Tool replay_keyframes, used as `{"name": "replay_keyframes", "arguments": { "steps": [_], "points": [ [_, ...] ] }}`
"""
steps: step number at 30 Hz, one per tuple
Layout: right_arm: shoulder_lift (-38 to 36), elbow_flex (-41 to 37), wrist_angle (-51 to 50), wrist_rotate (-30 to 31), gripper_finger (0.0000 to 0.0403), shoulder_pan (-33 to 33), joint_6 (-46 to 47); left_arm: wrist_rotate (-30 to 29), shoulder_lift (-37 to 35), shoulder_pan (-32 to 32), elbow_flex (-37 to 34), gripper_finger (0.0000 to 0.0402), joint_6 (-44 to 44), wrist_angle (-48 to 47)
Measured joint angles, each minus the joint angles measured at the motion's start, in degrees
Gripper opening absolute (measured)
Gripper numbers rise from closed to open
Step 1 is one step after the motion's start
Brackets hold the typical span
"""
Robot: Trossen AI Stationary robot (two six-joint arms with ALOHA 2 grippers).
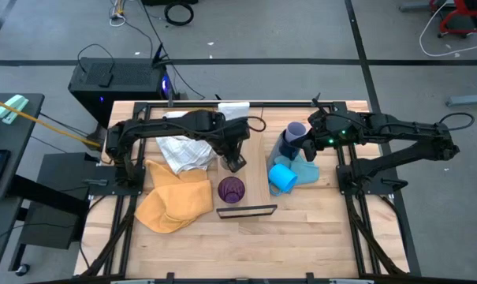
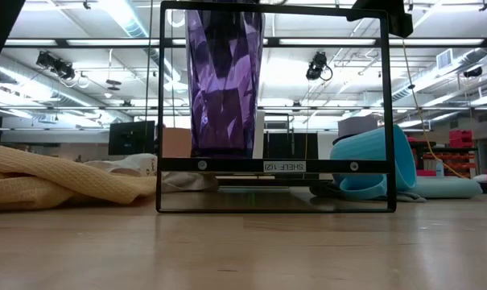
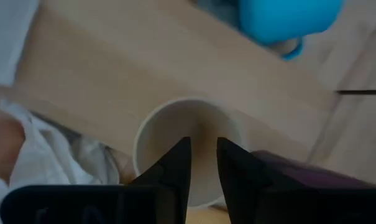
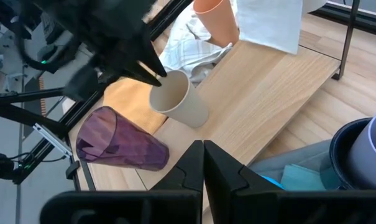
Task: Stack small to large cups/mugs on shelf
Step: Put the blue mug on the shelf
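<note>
Left gripper [image 4: 151, 73]: upper-left of the right wrist view, fingers part open just above the mouth of the tan cup [image 4: 178, 99], not gripping it. A rim pinch would leave the cup's base free, which I judge suits lowering it into a larger vessel.
Tan cup: standing upright on the shelf [image 1: 258, 170], centre of the high view.
Purple tumbler [image 1: 231, 189]: upright on the shelf's near end by the black frame [image 2: 273, 166], lower centre of the high view; likely the base of the stack.
Right gripper [image 1: 313, 134]: right of centre in the high view, over the blue cloth [image 1: 305, 167]; fingers look pressed together with nothing between them.
Other cups: light blue mug [image 1: 282, 177] on its side beside the shelf; lavender cup [image 1: 296, 130] nested in the navy mug [image 4: 348, 163]; orange cup [image 4: 214, 20] at the shelf's far end.
Hard to see: the navy mug is cut by the frame edge. The low view shows the right gripper's fingertips at the top right edge; the frame there masks the shelf top.
</note>
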Motion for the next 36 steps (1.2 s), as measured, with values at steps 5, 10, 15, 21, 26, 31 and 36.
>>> {"name": "replay_keyframes", "arguments": {
  "steps": [5,10,15,21,26,31,36],
  "points": [
    [-1.0,0.0,-0.3,0.3,0.0015,0.0,-1.5,-3.8,-0.1,0.0,7.7,0.0080,3.9,2.2],
    [-6.2,0.0,-6.3,5.5,0.0015,0.0,-2.3,-7.6,0.0,-0.4,14.7,0.0080,8.9,12.7],
    [-12.5,-1.6,-10.7,8.2,0.0015,0.2,2.1,-9.4,0.0,-0.7,20.5,0.0086,12.9,23.7],
    [-18.4,-13.5,-4.4,8.4,0.0015,3.6,8.8,-9.5,0.0,0.7,24.9,0.0088,15.0,26.8],
    [-21.9,-24.2,11.7,8.4,0.0015,7.9,13.0,-9.6,0.0,1.2,26.3,0.0081,16.2,26.9],
    [-22.5,-33.0,26.0,8.5,0.0015,13.4,15.7,-9.6,0.0,1.1,26.5,0.0084,17.4,28.9],
    [-22.5,-37.8,46.5,6.3,0.0015,20.0,5.4,-9.4,0.0,1.6,26.5,0.0090,17.8,29.2]
  ]
}}
